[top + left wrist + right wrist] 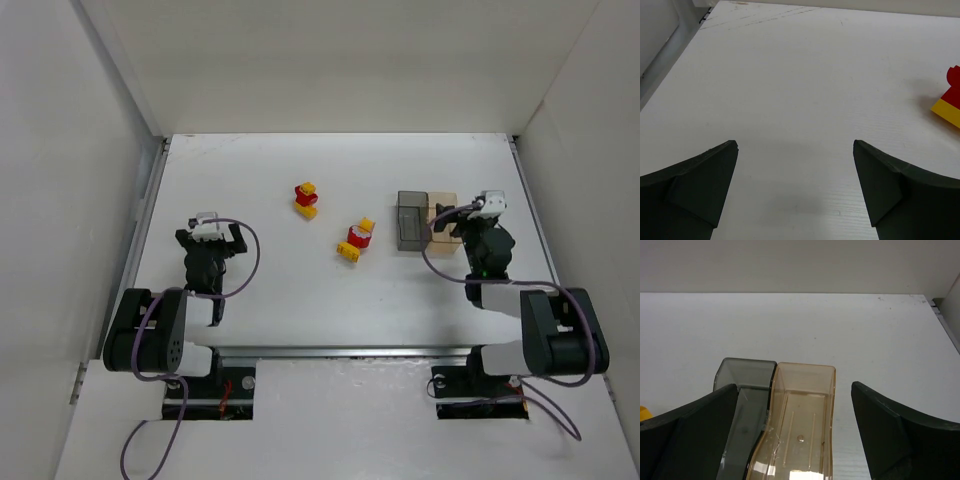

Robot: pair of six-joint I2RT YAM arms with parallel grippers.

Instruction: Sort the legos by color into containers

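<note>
Left claw [795, 145] gapes wide, holding nothing, over bare worktop [790, 75] toward its left edge. Right claw [794, 386], equally wide and empty, hangs over the joined containers [805, 367] near the right edge. The legos [356, 241] lie mid-worktop in two red-and-yellow clusters.

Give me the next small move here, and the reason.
Probably swing the open left gripper forward and right, toward the nearer lego cluster. Both grippers are open and empty, the containers look empty, and the right gripper hangs over them.
</note>
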